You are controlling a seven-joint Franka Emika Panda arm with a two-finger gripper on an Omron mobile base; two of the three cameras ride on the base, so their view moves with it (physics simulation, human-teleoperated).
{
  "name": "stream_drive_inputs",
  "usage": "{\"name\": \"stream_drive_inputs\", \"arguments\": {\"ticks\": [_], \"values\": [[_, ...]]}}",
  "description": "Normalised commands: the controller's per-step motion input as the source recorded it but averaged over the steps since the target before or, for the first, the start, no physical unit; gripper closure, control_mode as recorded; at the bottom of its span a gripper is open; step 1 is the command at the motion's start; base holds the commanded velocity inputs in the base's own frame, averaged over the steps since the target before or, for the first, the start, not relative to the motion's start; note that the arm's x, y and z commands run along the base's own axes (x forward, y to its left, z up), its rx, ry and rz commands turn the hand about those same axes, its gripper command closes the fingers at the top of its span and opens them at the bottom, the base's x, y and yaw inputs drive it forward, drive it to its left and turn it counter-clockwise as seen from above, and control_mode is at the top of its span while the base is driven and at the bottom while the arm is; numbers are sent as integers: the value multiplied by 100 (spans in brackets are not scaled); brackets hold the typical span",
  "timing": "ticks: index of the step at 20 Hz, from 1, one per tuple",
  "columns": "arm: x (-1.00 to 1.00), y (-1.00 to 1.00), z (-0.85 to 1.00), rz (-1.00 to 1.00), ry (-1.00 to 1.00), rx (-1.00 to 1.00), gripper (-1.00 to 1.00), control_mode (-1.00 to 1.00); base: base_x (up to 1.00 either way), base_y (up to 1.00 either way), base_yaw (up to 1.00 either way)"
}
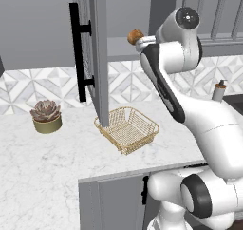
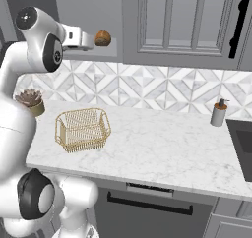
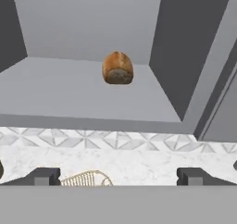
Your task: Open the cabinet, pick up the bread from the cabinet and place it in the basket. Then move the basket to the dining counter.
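Inside the open cabinet, the bread faces the wide-spread claw.

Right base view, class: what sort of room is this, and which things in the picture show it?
Most likely a rendered kitchen: a marble worktop with a geometric tile backsplash, grey wall cabinets, one cabinet open with bread on its shelf, and a soap dispenser.

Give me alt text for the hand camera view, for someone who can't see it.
A small golden-brown bread roll sits on the grey floor of the open cabinet, straight ahead of the gripper, whose two dark fingers stand wide apart with nothing between them. Below the cabinet run patterned tiles, marble worktop and the gold basket's rim.
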Motion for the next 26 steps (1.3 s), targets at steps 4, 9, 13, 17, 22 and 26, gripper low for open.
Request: {"name": "stream_drive_inputs", "arguments": {"ticks": [4,9,13,17,22,26], "values": [[31,0,0,-8,0,3,-100,-100,0,0,0],[58,16,0,0,-1,0,-100,-100,0,0,0],[79,19,0,0,0,0,-100,-100,0,0,0],[89,1,0,0,5,-1,-100,-100,0,0,0],[69,0,0,0,9,-5,-100,-100,0,0,0],[51,-5,0,0,5,-3,-100,-100,0,0,0]]}}
